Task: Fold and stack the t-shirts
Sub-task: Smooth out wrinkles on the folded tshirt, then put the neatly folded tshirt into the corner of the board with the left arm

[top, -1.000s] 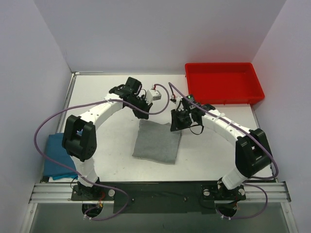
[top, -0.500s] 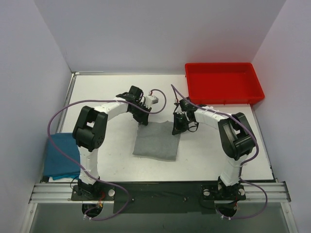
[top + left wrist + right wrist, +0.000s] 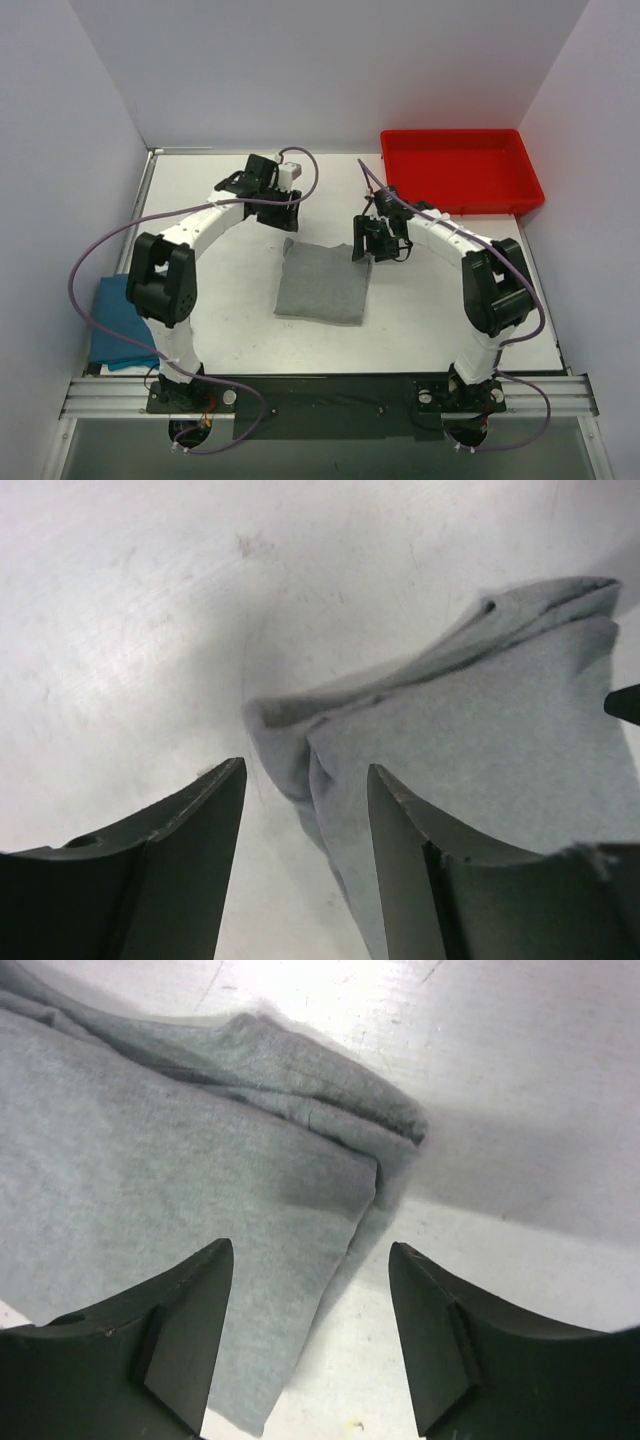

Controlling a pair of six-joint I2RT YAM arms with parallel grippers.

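A grey t-shirt [image 3: 322, 281] lies folded into a rough square in the middle of the table. My left gripper [image 3: 282, 220] hovers at its far left corner, open. In the left wrist view the grey t-shirt's [image 3: 480, 710] bunched corner lies on the table under my left gripper [image 3: 306, 765], gripped by neither finger. At the far right corner my right gripper [image 3: 361, 251] stands open. The right wrist view shows the grey t-shirt's [image 3: 150, 1160] layered edge below my right gripper [image 3: 311, 1244], loose. A blue t-shirt [image 3: 118, 322] lies folded at the near left.
A red tray [image 3: 455, 209] stands at the far right of the table. White walls close in the left, back and right sides. Purple cables loop off both arms above the table.
Both grippers were shut on the grey t-shirt's far corners and laid them down. Now both have opened and let go, and the left wrist has drawn back a little.
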